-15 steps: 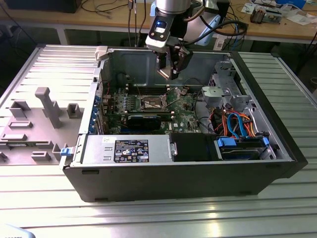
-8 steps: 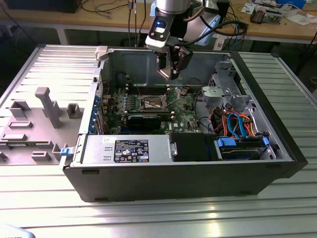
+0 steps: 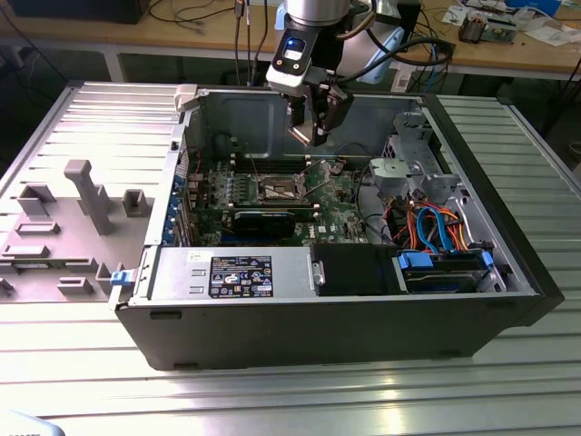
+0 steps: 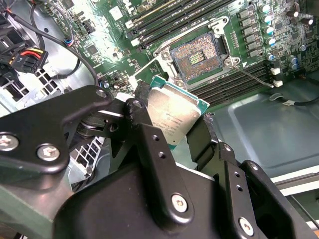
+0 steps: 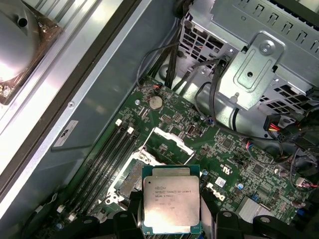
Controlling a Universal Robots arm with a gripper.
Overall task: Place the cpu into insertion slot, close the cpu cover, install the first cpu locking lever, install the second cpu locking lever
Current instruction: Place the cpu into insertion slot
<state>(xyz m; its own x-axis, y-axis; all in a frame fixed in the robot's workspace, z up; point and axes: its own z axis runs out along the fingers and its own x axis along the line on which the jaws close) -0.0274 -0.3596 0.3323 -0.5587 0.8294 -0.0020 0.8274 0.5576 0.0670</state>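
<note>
we see the gripper (image 3: 315,130) clamped on the cpu (image 5: 171,205); insertion slot (image 4: 197,59) lies open below its fingertips, w/o contact.

Your gripper (image 4: 173,113) has its black jaws clamped on opposite edges of the cpu (image 4: 177,119), which is tilted with its silver-grey top facing you. Beyond the chip and clear of it, the insertion slot (image 4: 198,56) lies uncovered on the green circuit board (image 4: 99,30), its contact field bare inside the silvery rim. Dark memory slots (image 4: 164,20) run alongside, and a thin metal lever (image 4: 254,74) stretches out from the socket.
</note>
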